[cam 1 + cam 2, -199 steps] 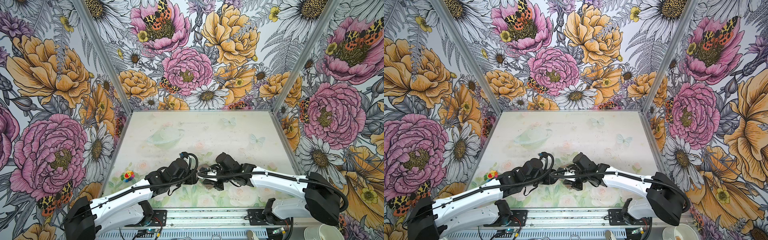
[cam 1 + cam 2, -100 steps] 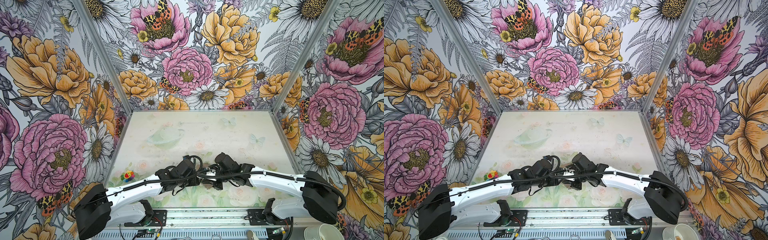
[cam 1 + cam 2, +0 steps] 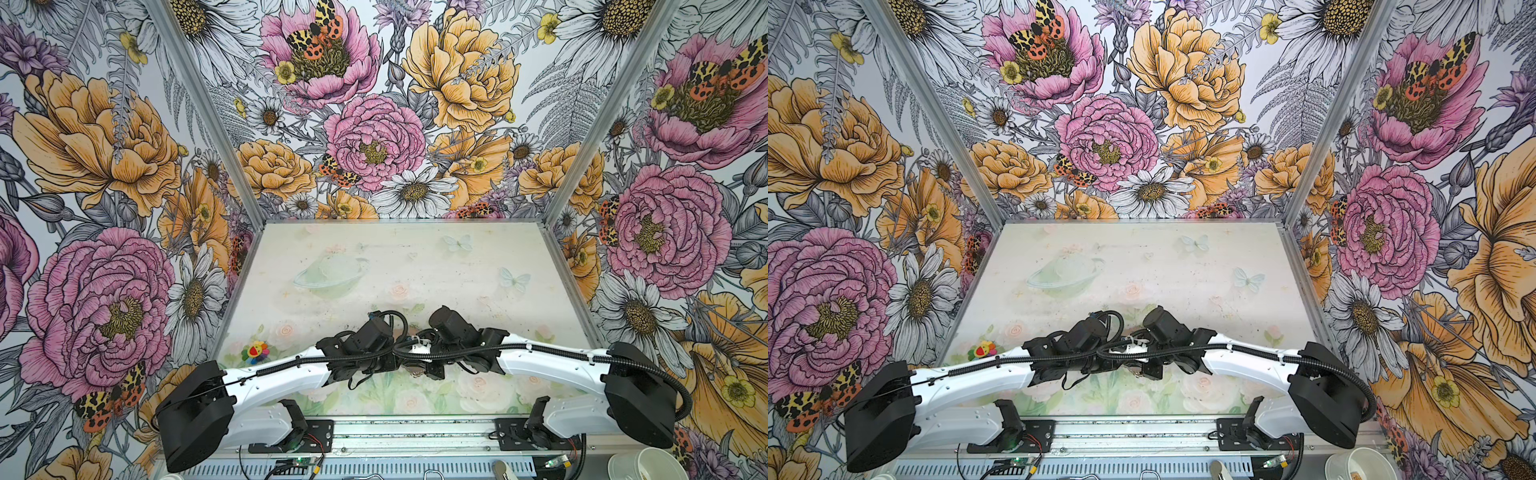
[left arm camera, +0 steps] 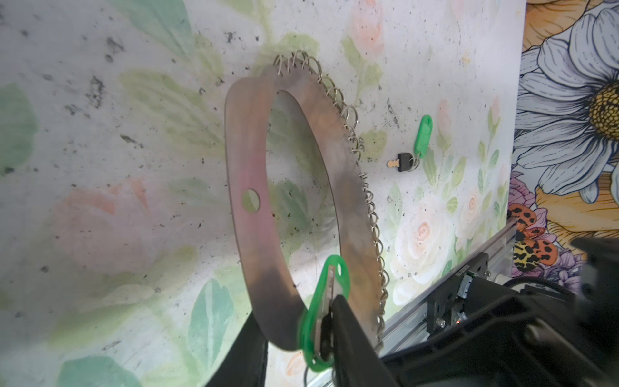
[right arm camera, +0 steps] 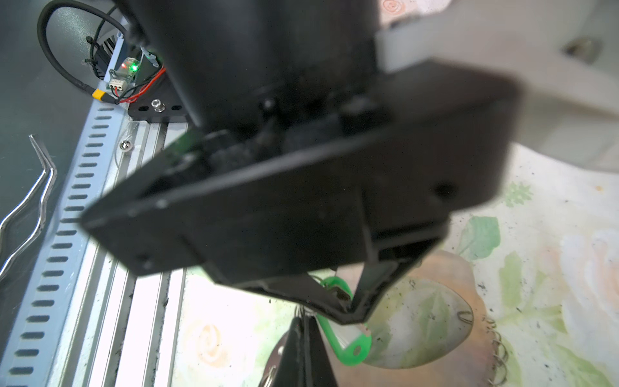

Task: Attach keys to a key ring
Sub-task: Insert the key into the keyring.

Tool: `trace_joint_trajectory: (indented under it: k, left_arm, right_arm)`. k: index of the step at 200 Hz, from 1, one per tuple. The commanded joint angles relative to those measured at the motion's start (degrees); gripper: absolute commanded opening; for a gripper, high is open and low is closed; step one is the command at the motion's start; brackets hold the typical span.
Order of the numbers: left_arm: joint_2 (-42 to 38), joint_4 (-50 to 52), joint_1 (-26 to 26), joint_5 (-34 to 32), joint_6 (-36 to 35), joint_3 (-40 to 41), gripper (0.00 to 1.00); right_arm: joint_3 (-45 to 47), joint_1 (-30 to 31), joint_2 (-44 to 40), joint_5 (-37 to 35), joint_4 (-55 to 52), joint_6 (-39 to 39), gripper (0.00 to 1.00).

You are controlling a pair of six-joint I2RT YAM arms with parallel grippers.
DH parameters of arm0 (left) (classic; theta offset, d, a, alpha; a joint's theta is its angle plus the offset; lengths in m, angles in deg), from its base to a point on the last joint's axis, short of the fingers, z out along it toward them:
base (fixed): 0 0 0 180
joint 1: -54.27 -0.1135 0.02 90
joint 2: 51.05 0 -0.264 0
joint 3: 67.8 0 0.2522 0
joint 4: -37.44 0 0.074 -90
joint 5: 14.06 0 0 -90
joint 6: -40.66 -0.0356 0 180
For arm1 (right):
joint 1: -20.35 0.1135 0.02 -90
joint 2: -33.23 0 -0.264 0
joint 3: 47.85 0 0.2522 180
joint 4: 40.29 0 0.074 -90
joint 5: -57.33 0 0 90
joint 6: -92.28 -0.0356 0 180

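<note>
The key ring [image 4: 248,174], a flat grey horseshoe plate edged with wire rings, stands tilted above the table. My right gripper [image 5: 303,321] is shut on its lower edge. One key hangs on a green tag [image 4: 321,315] beside the plate's end. My left gripper [image 5: 348,310] has its fingers converged on this tag and its key. A second key [image 4: 406,162] with its green tag [image 4: 422,134] lies flat on the table beyond the plate. In both top views the two wrists meet near the table's front, hiding the jaws and all but a sliver of the key ring [image 3: 415,369].
A small multicoloured flower toy [image 3: 257,351] lies at the table's front left. The metal rail [image 3: 415,428] with the arm mounts runs along the front edge. A bent metal wire [image 5: 37,207] lies outside the rail. White cups [image 3: 642,461] stand outside at front right.
My left arm has come down beside the right wrist, and its jaws have narrowed onto the green tag. The right arm has stayed put.
</note>
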Motion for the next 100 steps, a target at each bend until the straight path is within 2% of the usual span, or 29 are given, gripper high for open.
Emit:
trace_joint_trajectory:
  k: [1,38,78,100]
  left_arm:
    - [-0.73,0.54,0.41,0.25,0.67,1.30,0.25]
    - [-2.63,1.14,0.08,-0.20,1.52,1.65,0.15]
    - [-3.96,1.16,-0.33,-0.46,1.70,1.76,0.11]
    - [-4.81,0.94,-0.55,-0.43,1.72,1.50,0.12]
  right_arm:
    - [0.15,0.18,0.21,-1.98,1.94,0.10,0.00]
    - [0.04,0.13,0.65,-3.64,1.93,-0.26,0.00]
    - [-0.63,0.15,1.17,-5.27,1.95,-0.91,0.00]
    - [-0.79,-0.23,1.30,-5.75,2.20,-1.53,0.00]
